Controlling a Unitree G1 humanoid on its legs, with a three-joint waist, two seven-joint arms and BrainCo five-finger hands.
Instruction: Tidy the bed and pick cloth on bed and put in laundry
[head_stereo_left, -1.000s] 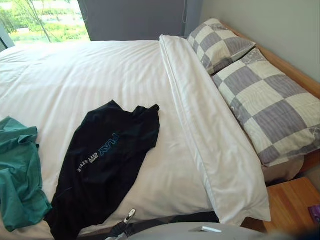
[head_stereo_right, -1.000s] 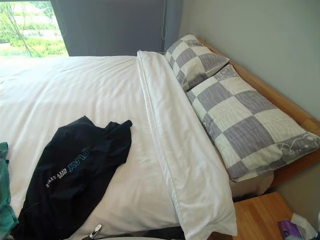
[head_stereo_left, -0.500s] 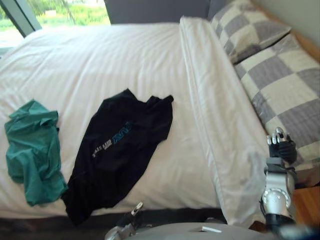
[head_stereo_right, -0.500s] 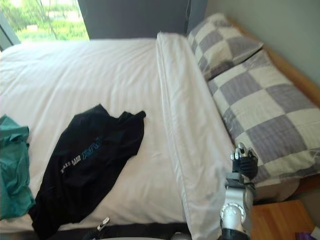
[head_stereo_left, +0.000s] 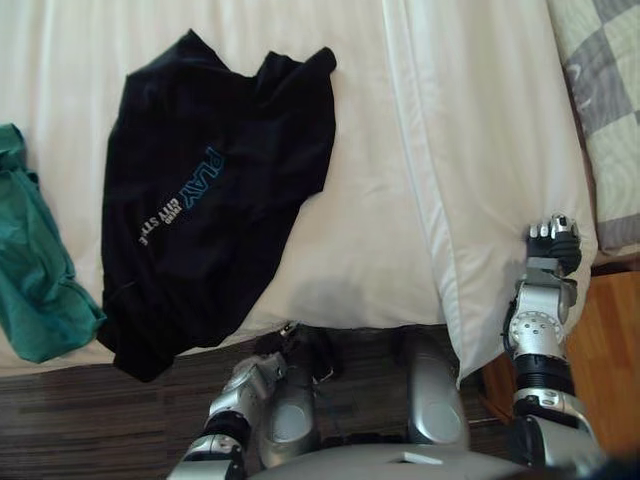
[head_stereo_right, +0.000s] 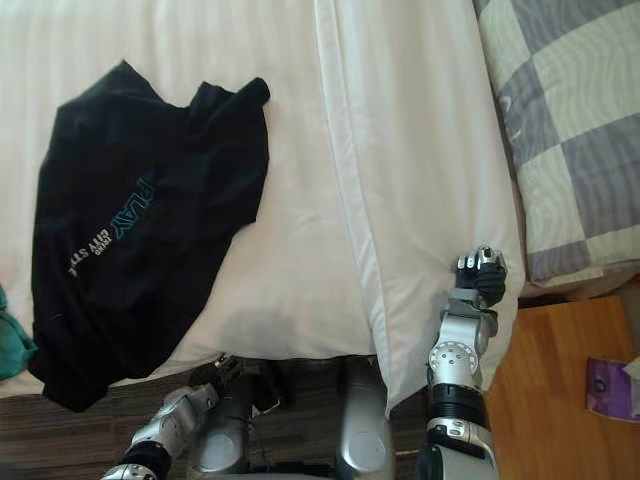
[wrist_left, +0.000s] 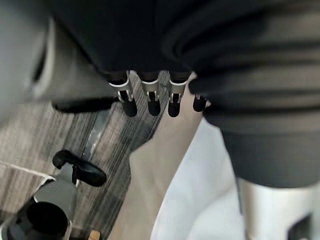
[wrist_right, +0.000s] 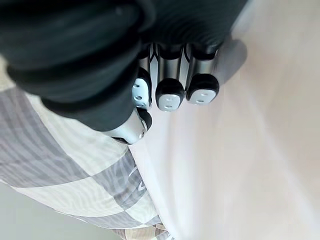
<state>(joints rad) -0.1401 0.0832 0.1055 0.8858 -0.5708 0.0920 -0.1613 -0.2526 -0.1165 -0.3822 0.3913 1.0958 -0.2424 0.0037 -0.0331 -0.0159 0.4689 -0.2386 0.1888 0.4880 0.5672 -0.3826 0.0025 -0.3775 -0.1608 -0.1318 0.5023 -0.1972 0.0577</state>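
Observation:
A black T-shirt with pale lettering lies spread flat on the white bed, its lower end hanging over the near edge. At the far left lies a crumpled green cloth. My right hand is up at the near right corner of the folded duvet band, beside the pillow; in its wrist view its fingers are curled into a fist with no cloth inside. My left hand hangs low in front of the bed's edge, below the T-shirt, fingers straight and empty.
Grey-and-cream checked pillows line the right side of the bed. A wooden nightstand with a small purple packet stands at the lower right. Dark wood floor runs along the near bedside.
The view has tipped down towards the bed's near edge. My right hand's fingers have curled shut beside the duvet corner. My left arm has come into view.

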